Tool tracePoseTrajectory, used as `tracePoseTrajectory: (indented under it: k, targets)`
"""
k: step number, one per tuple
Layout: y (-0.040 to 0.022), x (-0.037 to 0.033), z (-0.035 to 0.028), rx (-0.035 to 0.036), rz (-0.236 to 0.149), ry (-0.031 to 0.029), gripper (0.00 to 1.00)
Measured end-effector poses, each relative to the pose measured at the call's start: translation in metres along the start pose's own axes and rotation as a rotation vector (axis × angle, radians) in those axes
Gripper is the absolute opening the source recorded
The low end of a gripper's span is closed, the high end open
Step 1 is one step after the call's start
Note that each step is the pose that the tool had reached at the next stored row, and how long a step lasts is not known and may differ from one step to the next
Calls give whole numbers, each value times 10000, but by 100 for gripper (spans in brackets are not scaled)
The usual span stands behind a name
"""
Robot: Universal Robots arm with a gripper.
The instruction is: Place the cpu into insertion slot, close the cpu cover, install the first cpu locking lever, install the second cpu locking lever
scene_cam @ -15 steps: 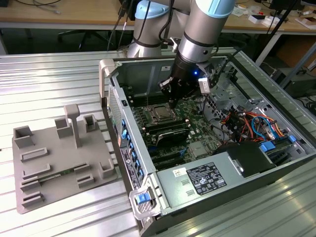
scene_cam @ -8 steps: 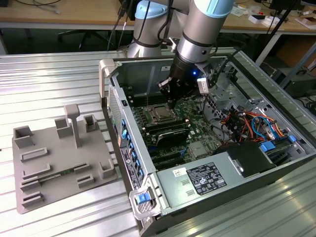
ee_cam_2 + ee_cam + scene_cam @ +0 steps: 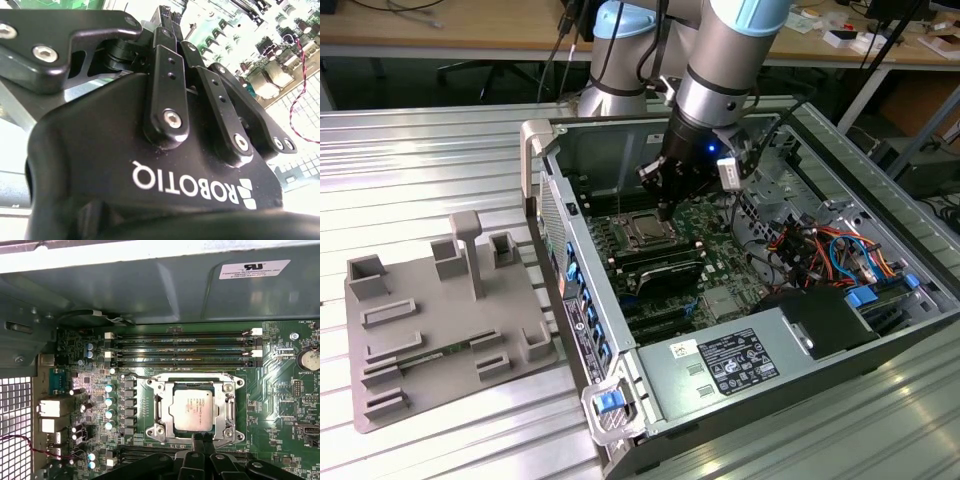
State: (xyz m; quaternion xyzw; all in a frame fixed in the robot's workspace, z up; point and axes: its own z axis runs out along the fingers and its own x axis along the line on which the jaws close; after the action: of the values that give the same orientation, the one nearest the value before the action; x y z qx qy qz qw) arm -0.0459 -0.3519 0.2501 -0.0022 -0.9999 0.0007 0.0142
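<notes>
The cpu point(image 3: 195, 410), a silvery square chip, lies flat in the insertion slot point(image 3: 156, 390) on the green board. The cpu cover point(image 3: 229, 412), a silvery frame, lies down around the chip. A thin metal lever rod point(image 3: 137, 376) stands up from the frame's corner near the memory slots. My gripper point(image 3: 201, 440) is shut, and its black fingertips sit at the frame's opposite edge. In the exterior view the gripper point(image 3: 665, 210) hangs just over the cpu point(image 3: 650, 233) inside the open computer case. In the second wrist view the fingers point(image 3: 165, 60) converge.
Long black memory slots point(image 3: 182, 347) lie beside the socket, under the grey case wall point(image 3: 150, 285). A black card point(image 3: 665, 268), a power supply point(image 3: 720, 365) and coloured cables point(image 3: 820, 250) crowd the case. A grey fixture tray point(image 3: 440, 320) stands on the exterior view's left.
</notes>
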Motion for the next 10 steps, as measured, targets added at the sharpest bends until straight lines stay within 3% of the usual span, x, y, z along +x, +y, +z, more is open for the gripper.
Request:
tracePoseTrajectory:
  k: [10]
  targets:
    - [0,28,1,-4,0,0,11]
